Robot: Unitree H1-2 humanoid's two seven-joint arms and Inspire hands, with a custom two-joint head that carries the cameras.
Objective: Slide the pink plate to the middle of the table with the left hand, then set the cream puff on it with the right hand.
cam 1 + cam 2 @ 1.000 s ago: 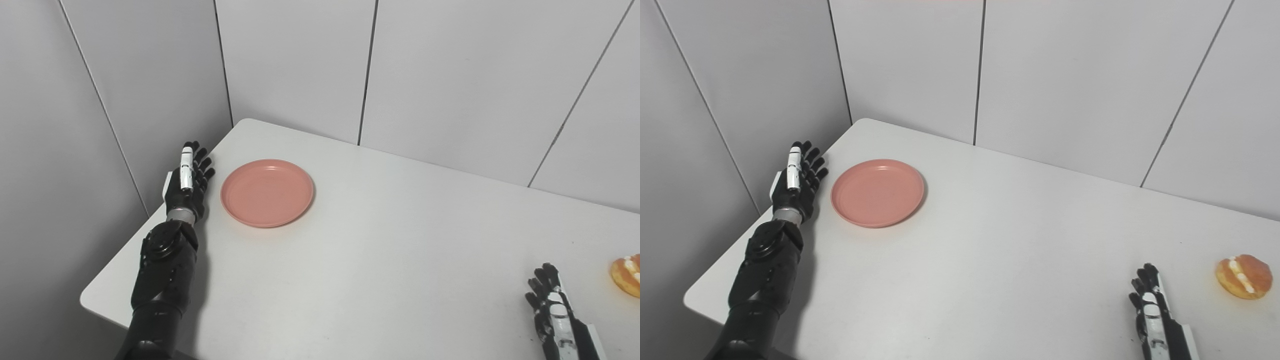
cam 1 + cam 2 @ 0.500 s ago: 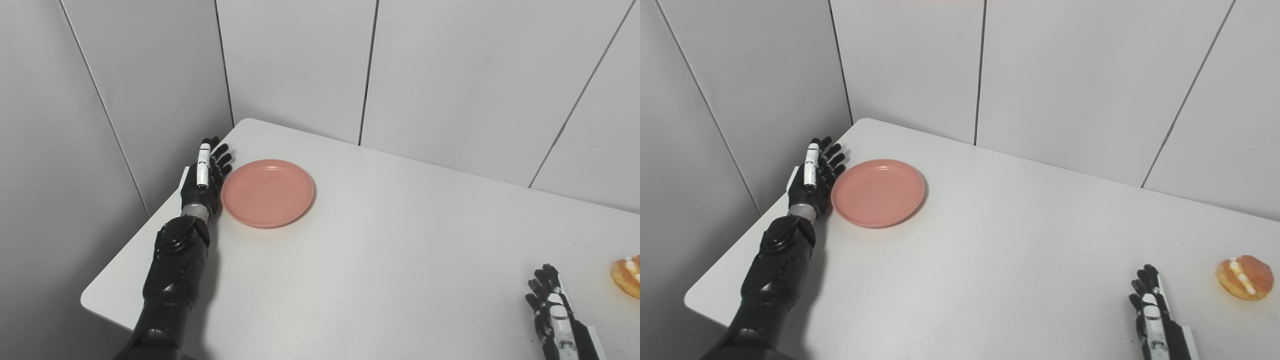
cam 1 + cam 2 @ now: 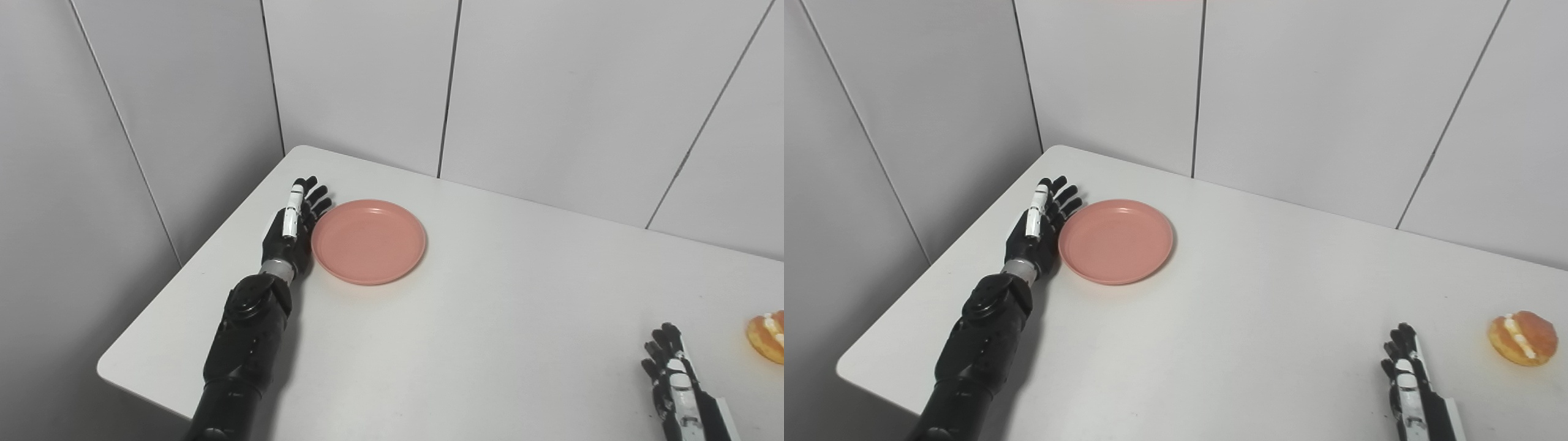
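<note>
The pink plate lies flat on the white table, left of its middle. My left hand is open, on edge with fingers straight, pressed against the plate's left rim. The cream puff, golden with a line of white cream, sits near the table's right edge. My right hand rests open on the table at the bottom right, to the left of the puff and apart from it.
Grey wall panels stand close behind the table and along its left side. The table's left corner and front edge lie near my left forearm.
My left hand has swept right from the table's left edge, met the plate's rim and pushed the plate to the right. The right hand and the puff have stayed put.
</note>
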